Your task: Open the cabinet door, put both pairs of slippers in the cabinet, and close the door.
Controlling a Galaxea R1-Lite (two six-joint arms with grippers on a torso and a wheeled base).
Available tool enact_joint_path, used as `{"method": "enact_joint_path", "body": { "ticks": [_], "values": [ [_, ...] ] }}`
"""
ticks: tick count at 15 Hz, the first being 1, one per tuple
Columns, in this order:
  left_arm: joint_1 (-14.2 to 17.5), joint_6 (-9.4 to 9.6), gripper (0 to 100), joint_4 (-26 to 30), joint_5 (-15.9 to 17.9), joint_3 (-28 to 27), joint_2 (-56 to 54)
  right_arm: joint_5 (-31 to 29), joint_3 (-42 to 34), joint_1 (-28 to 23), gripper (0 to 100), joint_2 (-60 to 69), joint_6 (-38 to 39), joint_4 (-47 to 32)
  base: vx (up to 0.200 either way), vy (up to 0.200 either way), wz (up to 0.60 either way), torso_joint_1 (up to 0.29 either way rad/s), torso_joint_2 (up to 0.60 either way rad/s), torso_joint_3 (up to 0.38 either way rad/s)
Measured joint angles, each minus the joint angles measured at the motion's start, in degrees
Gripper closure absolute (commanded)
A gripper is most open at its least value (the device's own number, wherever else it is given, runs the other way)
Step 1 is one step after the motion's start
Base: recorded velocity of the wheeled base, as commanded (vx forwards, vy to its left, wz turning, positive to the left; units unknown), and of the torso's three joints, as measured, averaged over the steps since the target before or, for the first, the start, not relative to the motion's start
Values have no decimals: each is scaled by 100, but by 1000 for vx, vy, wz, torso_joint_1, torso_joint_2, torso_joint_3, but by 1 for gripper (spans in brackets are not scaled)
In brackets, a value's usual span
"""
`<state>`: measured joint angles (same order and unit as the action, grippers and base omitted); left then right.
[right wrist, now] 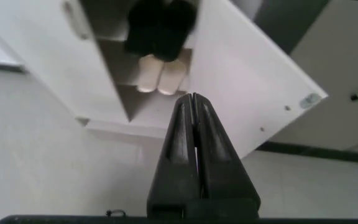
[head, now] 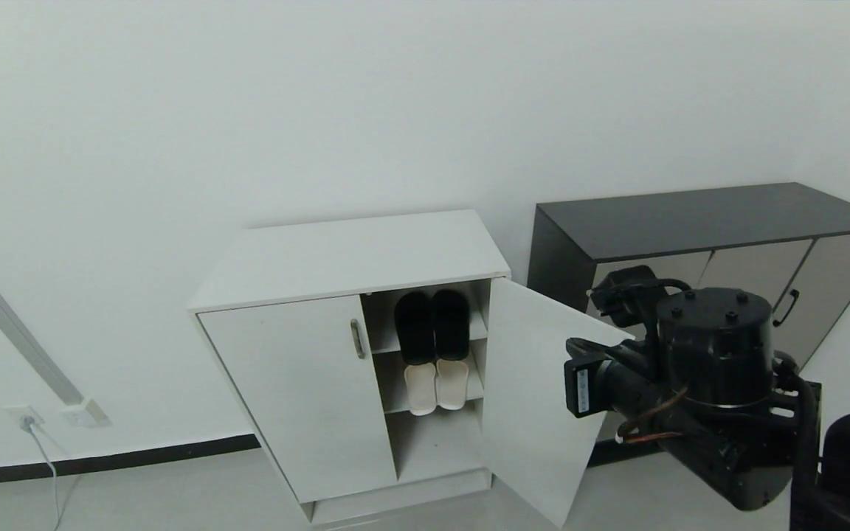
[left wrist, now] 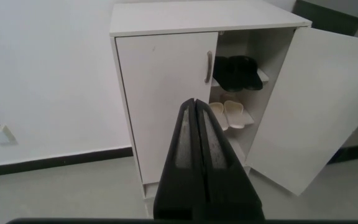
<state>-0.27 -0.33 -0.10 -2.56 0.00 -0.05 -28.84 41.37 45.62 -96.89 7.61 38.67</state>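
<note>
The black slippers sit high inside the white cabinet with the cream slippers at their six o'clock, so judging by this only the open door at their four o'clock needs shutting, and the left hand and right hand face it, fingers pressed together, empty.

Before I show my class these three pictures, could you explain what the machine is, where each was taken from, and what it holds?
It is a wheeled robot with two arms. The wide picture comes from its head camera; the other two from wrist cameras, each looking along its own gripper. The left gripper and right gripper are shut, holding nothing. Ahead stands a white cabinet, one door open. Black slippers sit on the upper shelf, white slippers on the shelf below.
</note>
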Motion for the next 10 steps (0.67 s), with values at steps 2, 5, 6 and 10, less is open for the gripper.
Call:
{"method": "enact_joint_path", "body": {
  "ticks": [2,5,6,10],
  "values": [
    [0,1,100,5,2,0,0,112,223,-343,100,-118,-30,-11,0,0,0,0,0,0],
    [5,1,100,5,2,0,0,514,879,-973,100,-316,-41,-739,0,0,0,0,0,0],
    [5,0,100,5,5,0,0,644,1240,-1250,100,-433,-41,-1067,0,0,0,0,0,0],
    [0,1,100,2,5,0,0,767,2243,-2008,100,-1078,-37,-1510,0,0,0,0,0,0]
  ]
}}
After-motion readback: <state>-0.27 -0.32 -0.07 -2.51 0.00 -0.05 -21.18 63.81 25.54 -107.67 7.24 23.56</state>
